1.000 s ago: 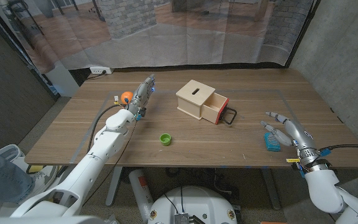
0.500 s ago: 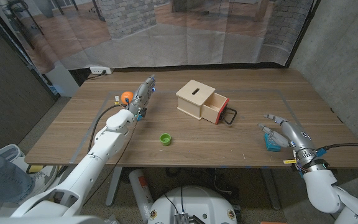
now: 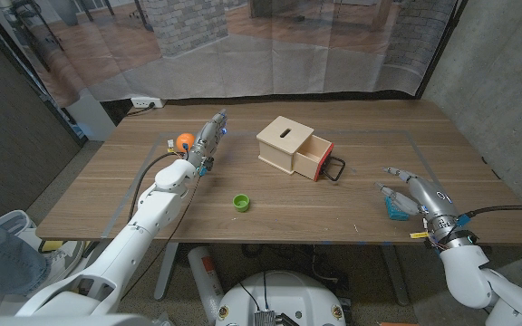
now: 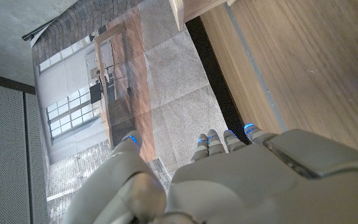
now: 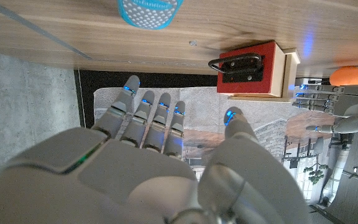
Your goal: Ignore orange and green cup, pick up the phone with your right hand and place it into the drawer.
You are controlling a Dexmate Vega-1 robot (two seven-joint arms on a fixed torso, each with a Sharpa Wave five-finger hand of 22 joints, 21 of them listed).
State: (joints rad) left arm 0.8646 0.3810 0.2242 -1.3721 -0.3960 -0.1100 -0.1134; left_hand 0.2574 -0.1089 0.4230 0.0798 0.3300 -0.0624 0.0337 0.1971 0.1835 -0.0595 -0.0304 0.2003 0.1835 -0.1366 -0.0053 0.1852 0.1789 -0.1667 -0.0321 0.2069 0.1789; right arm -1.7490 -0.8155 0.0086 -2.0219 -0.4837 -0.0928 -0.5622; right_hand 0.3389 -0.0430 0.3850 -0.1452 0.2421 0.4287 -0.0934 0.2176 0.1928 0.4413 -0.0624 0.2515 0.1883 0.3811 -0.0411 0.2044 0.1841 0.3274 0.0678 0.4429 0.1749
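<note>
The phone [image 3: 393, 208], a small blue slab with a dotted face, lies on the table near its front right edge. My right hand [image 3: 417, 196] hovers just right of it, fingers spread over its top end and holding nothing. In the right wrist view the phone [image 5: 150, 12] lies beyond the fingertips of that hand [image 5: 148, 155]. The wooden box [image 3: 284, 139] stands mid-table with its red-fronted drawer [image 3: 315, 159] pulled out, black handle toward my right hand. My left hand [image 3: 208, 138] stands with its fingers stretched out beside the orange [image 3: 184, 140].
A green cup [image 3: 240, 202] sits near the front edge, left of centre. Bare wood of the table [image 3: 370, 181] lies between the drawer's handle and the phone. A curtain hangs behind the table's far edge.
My right hand has sunk closer to the phone, partly covering it. The left arm, box, cup and orange are as before.
</note>
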